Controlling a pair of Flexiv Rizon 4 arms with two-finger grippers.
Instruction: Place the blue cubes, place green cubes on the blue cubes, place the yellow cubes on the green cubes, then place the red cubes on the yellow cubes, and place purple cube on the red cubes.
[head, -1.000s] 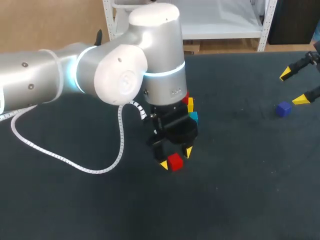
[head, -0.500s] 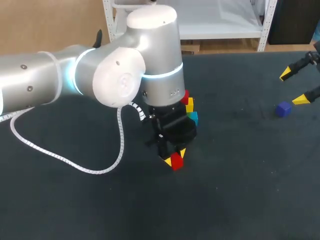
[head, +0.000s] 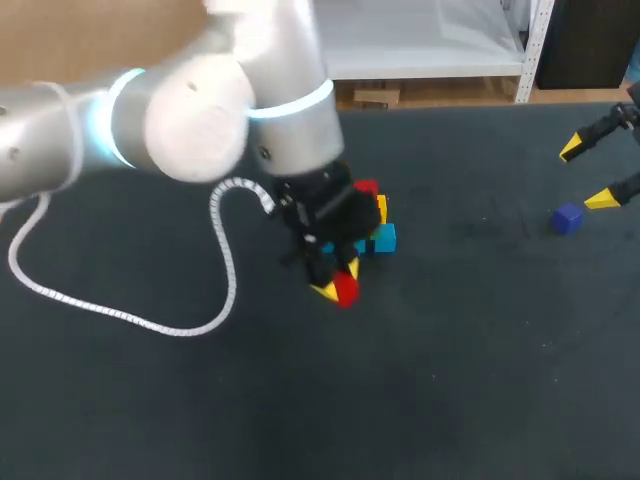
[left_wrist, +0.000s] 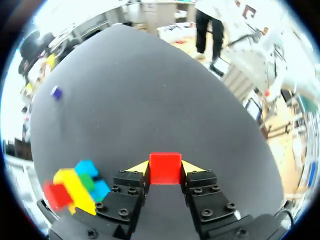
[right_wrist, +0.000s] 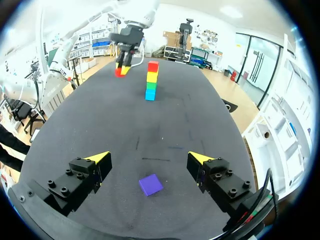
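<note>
Fingers of the left gripper (left_wrist: 165, 167) clamp a small red cube (left_wrist: 165, 169) from both sides, just beside the blue-green-yellow-red cube stack (right_wrist: 151, 80), which that arm partly hides in the head view. The right gripper (right_wrist: 150, 161) gapes wide, holding nothing, near a purple cube (right_wrist: 150, 184) on open dark table (right_wrist: 200, 110)

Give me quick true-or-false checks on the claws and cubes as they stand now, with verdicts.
1. The left claw is shut on a red cube. True.
2. The purple cube sits on top of the stack. False: it lies on the table near the right claw, far from the stack.
3. The right claw is open and holds nothing. True.
4. The stack's top cube is green. False: red is on top, over yellow, green and blue.
</note>
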